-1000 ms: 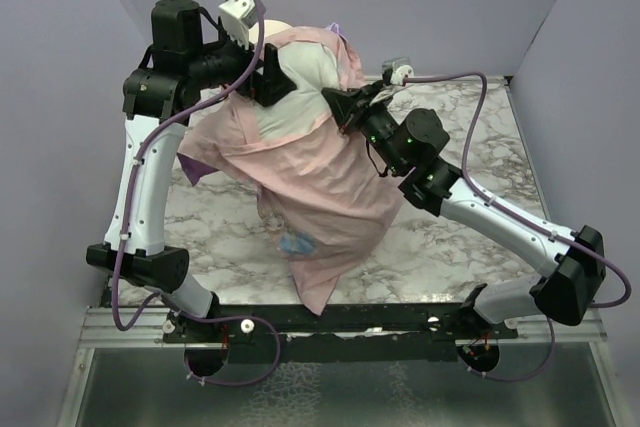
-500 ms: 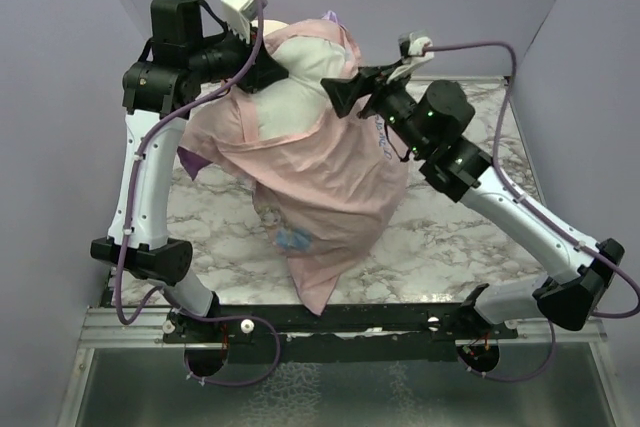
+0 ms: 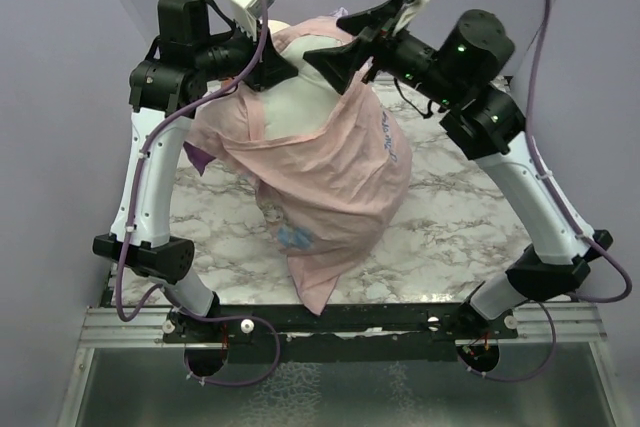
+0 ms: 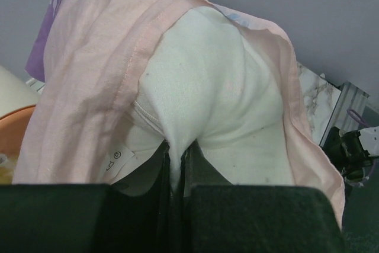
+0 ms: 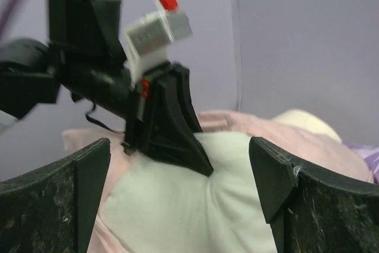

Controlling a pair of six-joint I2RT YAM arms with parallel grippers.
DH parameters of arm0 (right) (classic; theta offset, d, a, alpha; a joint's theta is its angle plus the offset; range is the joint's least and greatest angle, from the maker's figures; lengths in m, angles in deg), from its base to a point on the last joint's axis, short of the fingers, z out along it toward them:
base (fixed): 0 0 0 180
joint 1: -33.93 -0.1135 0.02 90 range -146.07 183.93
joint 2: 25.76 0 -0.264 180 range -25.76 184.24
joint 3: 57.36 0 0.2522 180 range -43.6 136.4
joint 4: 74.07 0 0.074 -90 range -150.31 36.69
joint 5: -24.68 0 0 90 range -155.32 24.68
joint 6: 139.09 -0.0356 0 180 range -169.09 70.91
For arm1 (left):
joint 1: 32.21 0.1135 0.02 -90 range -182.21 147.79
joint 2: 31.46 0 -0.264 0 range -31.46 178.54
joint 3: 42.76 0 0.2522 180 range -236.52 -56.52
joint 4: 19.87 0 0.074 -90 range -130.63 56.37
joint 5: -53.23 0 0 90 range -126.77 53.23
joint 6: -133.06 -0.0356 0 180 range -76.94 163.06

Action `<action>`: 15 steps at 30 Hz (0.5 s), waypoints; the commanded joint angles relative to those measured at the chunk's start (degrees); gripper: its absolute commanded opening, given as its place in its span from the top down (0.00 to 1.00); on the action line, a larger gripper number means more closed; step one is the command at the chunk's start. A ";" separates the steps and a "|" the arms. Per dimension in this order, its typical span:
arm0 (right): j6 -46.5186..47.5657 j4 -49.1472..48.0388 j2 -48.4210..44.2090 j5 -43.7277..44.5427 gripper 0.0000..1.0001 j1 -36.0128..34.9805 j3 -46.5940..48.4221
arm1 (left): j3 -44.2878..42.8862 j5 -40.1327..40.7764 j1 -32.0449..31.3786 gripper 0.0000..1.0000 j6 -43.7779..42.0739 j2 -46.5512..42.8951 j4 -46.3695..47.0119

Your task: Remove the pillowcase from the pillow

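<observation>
White-grey marble tabletop (image 3: 470,227) under both arms. Thin pale-pink fabric pillowcase (image 3: 330,172), purple bit showing at its left, hangs mid-scene from far side down toward near edge, bunched round lower part of pillow. Plump off-white cushion pillow (image 3: 300,102) pokes out of its open top, far centre. L gripper (image 4: 174,167) clamped tight on a pinch of pillow fabric. R gripper (image 3: 335,42) fingers wide apart, holding nothing, just right of L gripper, above pillow.
</observation>
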 commanded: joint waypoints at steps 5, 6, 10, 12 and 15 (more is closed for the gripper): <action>4.39 11.37 4.30 0.77 0.00 0.97 0.53 | 1.03 -4.00 -0.46 1.00 -1.03 -4.59 0.81; 4.81 12.10 4.69 0.80 0.00 1.36 0.83 | 1.15 -4.27 -0.41 1.00 -0.94 -4.85 0.78; 6.76 14.64 6.05 0.71 0.00 2.28 1.27 | 2.23 -5.14 -0.43 1.00 -0.92 -6.01 1.53; 7.68 15.40 6.10 -1.40 0.00 2.42 0.34 | 2.65 -5.01 -0.48 1.00 -1.27 -6.52 1.76; 8.90 15.74 5.36 -5.68 0.00 2.43 -2.86 | 2.96 -4.78 -0.48 1.00 -2.00 -7.00 1.82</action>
